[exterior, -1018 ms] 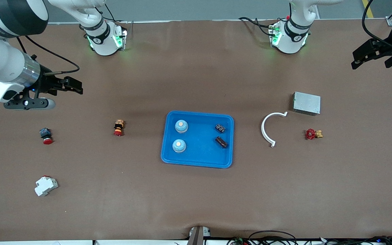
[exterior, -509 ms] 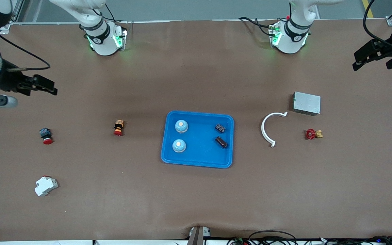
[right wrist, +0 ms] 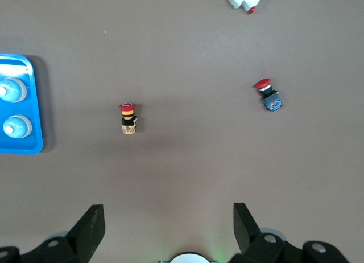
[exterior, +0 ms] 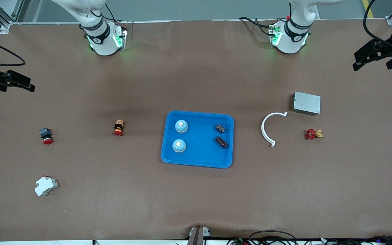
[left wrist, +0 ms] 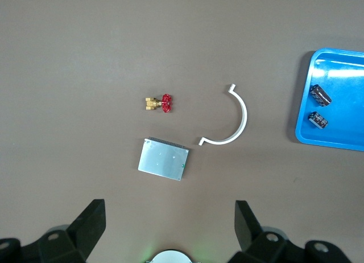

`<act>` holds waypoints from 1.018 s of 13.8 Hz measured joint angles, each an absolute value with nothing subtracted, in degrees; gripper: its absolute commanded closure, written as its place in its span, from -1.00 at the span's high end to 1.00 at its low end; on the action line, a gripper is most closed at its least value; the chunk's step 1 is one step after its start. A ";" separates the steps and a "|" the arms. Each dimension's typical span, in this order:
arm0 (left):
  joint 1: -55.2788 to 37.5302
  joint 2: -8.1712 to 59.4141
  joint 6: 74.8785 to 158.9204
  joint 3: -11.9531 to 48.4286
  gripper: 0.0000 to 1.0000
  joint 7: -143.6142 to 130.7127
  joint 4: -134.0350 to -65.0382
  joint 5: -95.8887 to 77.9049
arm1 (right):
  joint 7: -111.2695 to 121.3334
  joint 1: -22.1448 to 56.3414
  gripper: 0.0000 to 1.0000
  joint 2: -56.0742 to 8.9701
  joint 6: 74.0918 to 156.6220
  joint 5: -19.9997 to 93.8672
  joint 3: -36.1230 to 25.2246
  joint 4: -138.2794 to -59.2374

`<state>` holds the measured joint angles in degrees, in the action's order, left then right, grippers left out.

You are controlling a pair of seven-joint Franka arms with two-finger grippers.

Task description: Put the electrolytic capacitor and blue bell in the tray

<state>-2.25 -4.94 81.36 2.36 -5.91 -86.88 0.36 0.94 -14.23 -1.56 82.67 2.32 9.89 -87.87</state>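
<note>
Tray point(exterior: 197, 160) at the tabletop's point(exterior: 196, 197) middle already holds 2 blue bells point(exterior: 181, 126) and 2 electrolytic capacitors point(exterior: 221, 142), so placing looks done. Left gripper point(exterior: 366, 58) and right gripper point(exterior: 20, 83) hang wide open and empty over opposite ends; best parked clear, high above loose parts.

1. Both arms are glossy white with black joint bands.
2. Each base point(exterior: 104, 41) glows green at its side, with black cables trailing off it.
3. The left gripper point(left wrist: 166, 229) and right gripper point(right wrist: 165, 227) are matte black, with blunt wedge-shaped fingers point(left wrist: 90, 219) spread wide.
4. A black cable loops above the left gripper.
</note>
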 measured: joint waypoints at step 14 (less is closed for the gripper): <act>-2.16 -4.95 81.37 2.34 1.00 -5.91 -86.88 0.36 | 0.71 -14.94 1.00 -1.74 82.10 2.24 10.49 -87.21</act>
<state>-2.16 -4.95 81.37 2.34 -5.91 -86.88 0.36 0.71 -14.94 -1.74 82.10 2.24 10.49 -87.21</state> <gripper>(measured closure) 0.000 0.000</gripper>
